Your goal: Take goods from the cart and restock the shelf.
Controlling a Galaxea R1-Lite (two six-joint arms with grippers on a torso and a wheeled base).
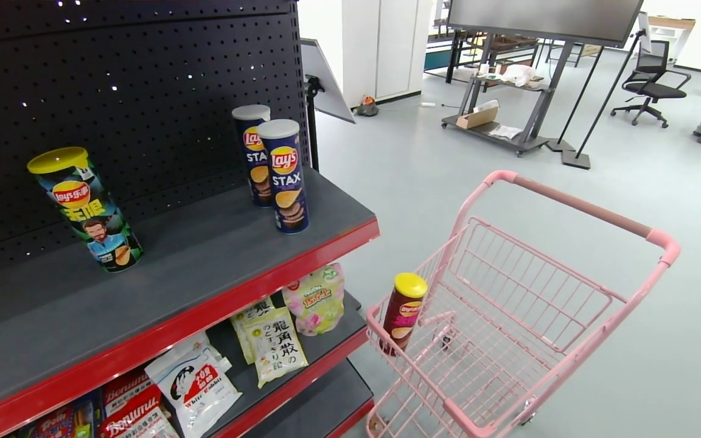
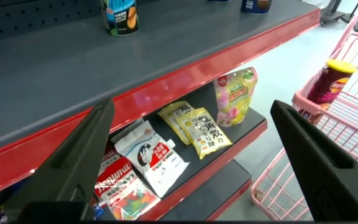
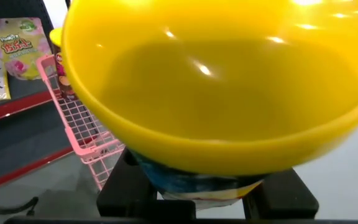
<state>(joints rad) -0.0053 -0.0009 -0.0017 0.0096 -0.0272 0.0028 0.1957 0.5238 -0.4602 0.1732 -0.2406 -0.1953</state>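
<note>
Gripping a yellow-lidded can (image 3: pixel 216 93) — the right hand (image 3: pixel 209 194).

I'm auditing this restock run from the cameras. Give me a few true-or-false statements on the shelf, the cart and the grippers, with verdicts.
1. Two blue cans stand upright on the top shelf. True.
2. The pink cart holds three cans. False: one red can stands in it.
3. The left gripper is open. True.
4. The green can lies on its side. False: it stands on its base on the top shelf.
5. The right gripper is empty. False: it is shut on a yellow-lidded can.
</note>
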